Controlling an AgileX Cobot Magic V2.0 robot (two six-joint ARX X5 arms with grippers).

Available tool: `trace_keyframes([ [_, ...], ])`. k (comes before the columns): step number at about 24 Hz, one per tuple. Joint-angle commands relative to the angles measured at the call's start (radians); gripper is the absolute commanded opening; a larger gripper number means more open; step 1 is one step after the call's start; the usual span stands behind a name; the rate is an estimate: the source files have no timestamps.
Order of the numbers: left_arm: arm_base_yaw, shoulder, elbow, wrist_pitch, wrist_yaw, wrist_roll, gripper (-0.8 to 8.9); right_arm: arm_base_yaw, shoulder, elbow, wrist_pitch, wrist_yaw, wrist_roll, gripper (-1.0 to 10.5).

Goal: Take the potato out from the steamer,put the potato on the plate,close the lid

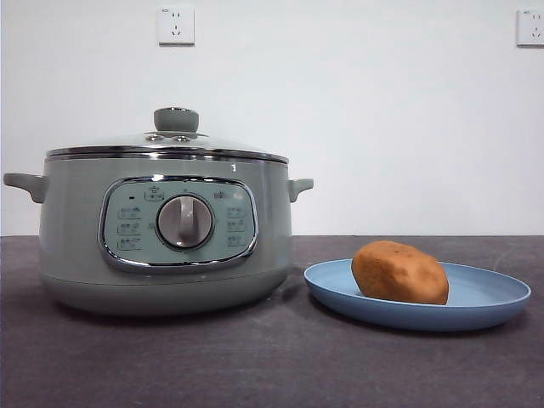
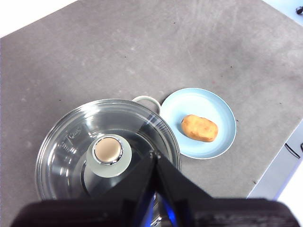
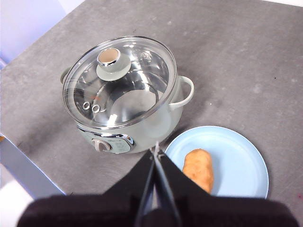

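The steamer (image 1: 166,229) stands on the dark grey, faintly mottled table (image 1: 255,365), a round pale sage-green pot with a chrome rim, two stubby side handles and a chrome-framed front panel with a grey dial (image 1: 184,222) in its middle. The lid (image 1: 167,146) sits closed on its rim: slightly domed clear glass ringed in chrome, with a pale green knob (image 1: 176,119) on top. Through the glass the wrist views show a shiny metal interior.

Just beside the steamer, not touching it, lies the plate (image 1: 476,310), wide, shallow, matte light blue with a low raised rim. The potato (image 1: 399,272) rests on it, an oval orange-brown lump with smooth matte, slightly dimpled skin.

The left end effector (image 2: 155,161) hangs high above the steamer, its black jaws pressed together and empty. The right end effector (image 3: 156,153) hangs high above the gap between steamer and plate, its jaws likewise together, gripping nothing.

On the white wall behind are two wall sockets (image 1: 176,25).
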Motion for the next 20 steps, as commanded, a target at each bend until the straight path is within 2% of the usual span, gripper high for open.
trace_keyframes([
  [1,0.000,0.003,-0.003,-0.041,0.005,-0.008,-0.03,0.001,0.001,0.001,0.005,0.003,-0.005,-0.1],
  [12,0.000,-0.041,-0.004,-0.004,-0.003,-0.021,-0.03,0.001,0.001,0.000,0.005,0.003,-0.005,-0.1],
  [17,0.000,-0.129,-0.088,0.188,-0.019,-0.026,-0.03,0.001,0.001,0.000,0.005,0.003,-0.005,-0.1],
  [20,0.000,-0.231,-0.289,0.323,-0.019,-0.037,-0.03,0.001,0.001,0.000,0.005,0.003,-0.005,-0.1],
])
